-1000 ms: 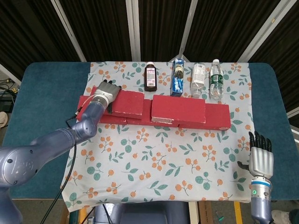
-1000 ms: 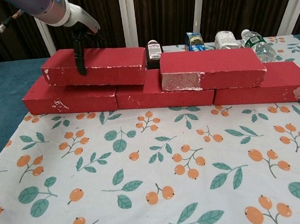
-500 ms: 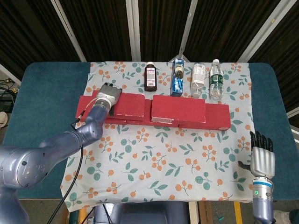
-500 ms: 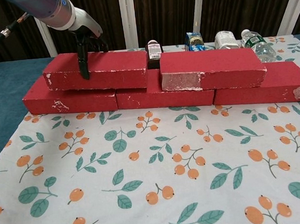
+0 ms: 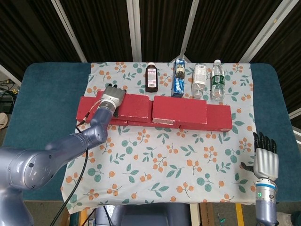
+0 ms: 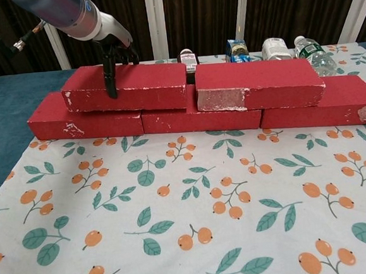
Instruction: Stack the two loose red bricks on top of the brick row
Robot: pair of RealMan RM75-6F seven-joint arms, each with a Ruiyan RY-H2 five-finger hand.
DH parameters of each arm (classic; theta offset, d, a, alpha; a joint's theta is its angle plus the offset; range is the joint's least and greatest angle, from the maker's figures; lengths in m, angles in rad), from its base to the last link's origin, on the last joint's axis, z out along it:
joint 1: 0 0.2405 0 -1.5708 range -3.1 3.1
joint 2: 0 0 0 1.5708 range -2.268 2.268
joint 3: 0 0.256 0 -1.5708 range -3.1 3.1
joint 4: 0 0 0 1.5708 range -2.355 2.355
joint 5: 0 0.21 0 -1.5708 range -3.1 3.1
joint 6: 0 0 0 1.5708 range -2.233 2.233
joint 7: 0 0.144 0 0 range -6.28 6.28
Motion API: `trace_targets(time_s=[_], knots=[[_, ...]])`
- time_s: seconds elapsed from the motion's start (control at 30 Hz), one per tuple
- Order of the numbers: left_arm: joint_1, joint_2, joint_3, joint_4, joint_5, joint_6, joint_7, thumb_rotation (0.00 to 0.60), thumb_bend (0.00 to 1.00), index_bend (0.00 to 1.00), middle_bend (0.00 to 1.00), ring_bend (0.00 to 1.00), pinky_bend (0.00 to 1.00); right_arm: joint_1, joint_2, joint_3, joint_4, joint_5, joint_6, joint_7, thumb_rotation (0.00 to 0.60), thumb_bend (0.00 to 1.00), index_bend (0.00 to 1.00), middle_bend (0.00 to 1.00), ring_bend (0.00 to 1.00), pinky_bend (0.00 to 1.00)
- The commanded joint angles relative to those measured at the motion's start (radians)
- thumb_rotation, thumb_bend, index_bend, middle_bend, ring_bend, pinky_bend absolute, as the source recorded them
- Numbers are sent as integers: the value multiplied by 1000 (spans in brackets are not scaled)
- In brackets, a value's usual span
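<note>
A row of red bricks (image 5: 219, 119) (image 6: 200, 118) lies across the floral cloth. Two more red bricks sit on top of it. My left hand (image 5: 113, 96) (image 6: 111, 48) grips the left end of the upper left brick (image 5: 135, 107) (image 6: 135, 87), with one finger down its front face. That brick's right end nearly touches the upper right brick (image 5: 179, 110) (image 6: 258, 83). My right hand (image 5: 264, 160) hangs open at the near right, off the cloth, holding nothing.
Behind the bricks stand a brown bottle (image 5: 151, 78), a blue carton (image 5: 178, 78) and two water bottles (image 5: 199, 81) (image 5: 217, 80). The floral cloth (image 5: 164, 165) covers a teal table (image 5: 42, 94).
My left hand has slid the upper left brick to the right along the row, closing the gap to the upper right brick. The right hand has barely moved.
</note>
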Motion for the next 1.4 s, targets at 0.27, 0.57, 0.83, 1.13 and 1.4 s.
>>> trace_targets(time_s=[0.27,0.57,0.83,1.13,1.4], knots=[[-8,-25,-5,22,-17,9,12,600,15,274,350,38,51,-1,4,2,1,2,1,9,600,151,0,0,0,0],[-10,-33,-9,31,-44,26,31,600,15,274,350,39,51,-2,6,4,1,4,4,16,600,150,0,0,0,0],[-13,-47,-22,43,-67,38,62,600,15,274,349,39,51,-2,7,5,2,6,5,17,600,150,0,0,0,0],[-12,-57,-49,47,-84,53,98,600,15,274,349,38,50,-3,9,5,1,7,7,21,600,150,0,0,0,0],[-7,-66,-72,53,-103,72,137,600,16,274,348,38,50,-4,11,5,0,7,8,24,600,150,0,0,0,0]])
